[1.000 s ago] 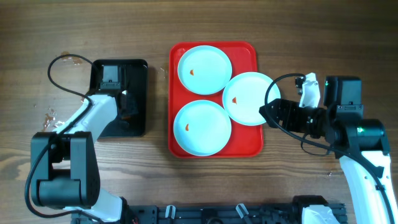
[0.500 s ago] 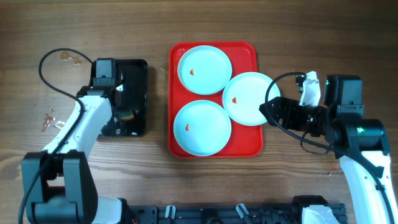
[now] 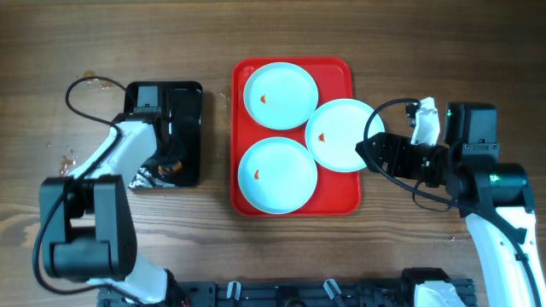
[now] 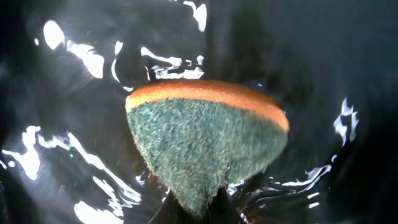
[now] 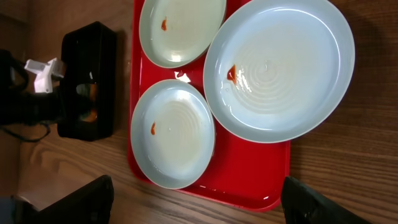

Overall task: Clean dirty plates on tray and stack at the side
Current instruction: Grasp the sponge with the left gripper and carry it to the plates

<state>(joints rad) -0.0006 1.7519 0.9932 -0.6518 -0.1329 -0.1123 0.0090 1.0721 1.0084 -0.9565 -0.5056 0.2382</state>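
Three pale-blue plates lie on the red tray [image 3: 338, 198]: one at the back [image 3: 280, 95], one at the front [image 3: 277, 174], and one on the right [image 3: 341, 135] that overhangs the tray's right rim. Each has a small orange-red spot. My right gripper [image 3: 368, 154] hovers open beside the right plate's edge, and in the right wrist view the gripper [image 5: 199, 208] has nothing between its fingers. My left gripper [image 4: 205, 210] is down in the black tray [image 3: 189, 102], shut on the corner of a wet green-and-orange sponge [image 4: 205, 137].
The black tray holds shiny water. A silvery wet patch [image 3: 142, 177] shows at its front left corner. Small spots mark the wood at the far left [image 3: 68, 159]. Bare wood lies to the right of the red tray under my right arm.
My left arm swung out and back over the black tray, and its gripper now sits near the tray's front end, closed on the sponge. The right arm and the plates have not moved.
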